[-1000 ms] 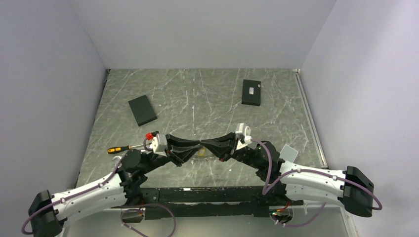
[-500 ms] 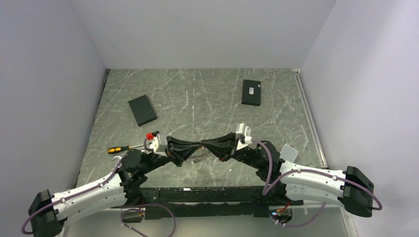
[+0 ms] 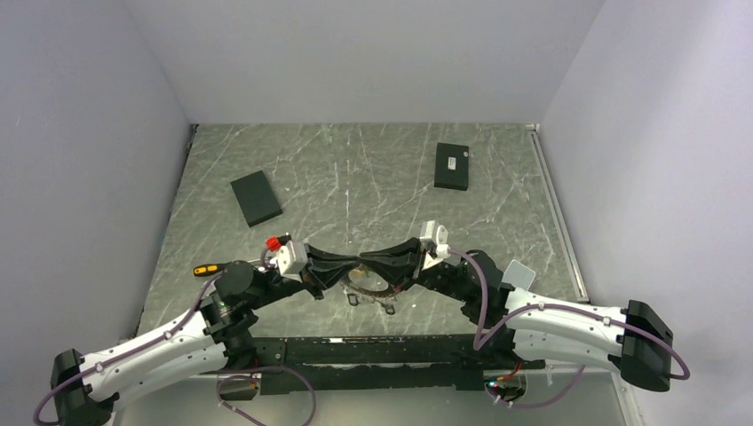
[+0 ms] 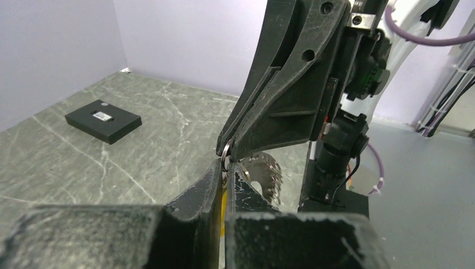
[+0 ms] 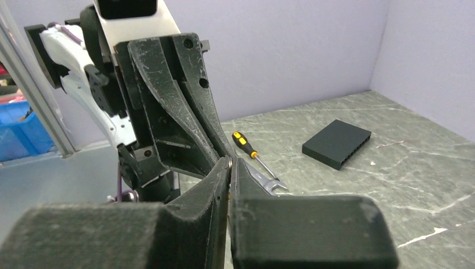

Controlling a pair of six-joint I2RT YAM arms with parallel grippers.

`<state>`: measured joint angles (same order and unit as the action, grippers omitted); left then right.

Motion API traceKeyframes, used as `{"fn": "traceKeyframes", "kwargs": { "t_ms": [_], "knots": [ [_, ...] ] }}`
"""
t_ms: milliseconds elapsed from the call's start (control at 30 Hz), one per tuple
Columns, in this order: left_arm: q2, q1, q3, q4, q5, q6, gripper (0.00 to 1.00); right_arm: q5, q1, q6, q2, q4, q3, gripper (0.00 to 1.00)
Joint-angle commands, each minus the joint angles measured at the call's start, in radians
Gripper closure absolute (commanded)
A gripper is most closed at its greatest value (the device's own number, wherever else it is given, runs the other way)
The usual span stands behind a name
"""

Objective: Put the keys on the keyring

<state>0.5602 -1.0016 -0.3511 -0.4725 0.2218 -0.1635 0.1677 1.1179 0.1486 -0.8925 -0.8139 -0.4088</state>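
Note:
My left gripper (image 3: pixel 352 264) and right gripper (image 3: pixel 367 263) meet tip to tip above the near middle of the table. In the left wrist view the left gripper (image 4: pixel 225 167) is shut on the thin silver keyring, and an orange-yellow piece hangs below. The right gripper (image 5: pixel 230 163) is starting to open on a thin silver wire of the keyring (image 5: pixel 230 166). That wire (image 4: pixel 224 156) sits where the tips touch. The keyring (image 3: pixel 371 290), strung with several small silver keys (image 4: pixel 265 171) like teeth, hangs just below the tips.
Two black boxes lie on the marble table, one at back left (image 3: pixel 256 197) and one at back right (image 3: pixel 452 166). An orange-handled screwdriver (image 5: pixel 247 144) and a silver wrench (image 5: pixel 268 182) lie by the left arm. A white card (image 3: pixel 519 274) lies at right.
The left gripper closed and the right began to open, still tip to tip, and both moved slightly away from the bases. The left arm swung. The keyring with its keys now hangs in view below the tips.

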Motion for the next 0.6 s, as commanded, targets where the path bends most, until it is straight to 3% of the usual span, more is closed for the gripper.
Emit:
{"fn": "traceKeyframes", "kwargs": {
  "t_ms": [0, 233, 300, 567],
  "knots": [
    [0.023, -0.003, -0.135, 0.204, 0.054, 0.107, 1.00, 0.012, 0.003, -0.044, 0.023, 0.086, -0.089, 0.91],
    [0.058, -0.003, -0.260, 0.429, 0.034, 0.201, 1.00, -0.005, 0.003, -0.093, 0.075, 0.221, -0.090, 0.80],
    [0.060, -0.003, -0.287, 0.469, 0.026, 0.216, 1.00, -0.012, 0.003, -0.096, 0.088, 0.285, -0.100, 0.67],
    [0.081, -0.003, -0.310, 0.499, -0.004, 0.229, 1.00, -0.126, -0.003, -0.081, 0.173, 0.369, -0.066, 0.34]
  ]
}}
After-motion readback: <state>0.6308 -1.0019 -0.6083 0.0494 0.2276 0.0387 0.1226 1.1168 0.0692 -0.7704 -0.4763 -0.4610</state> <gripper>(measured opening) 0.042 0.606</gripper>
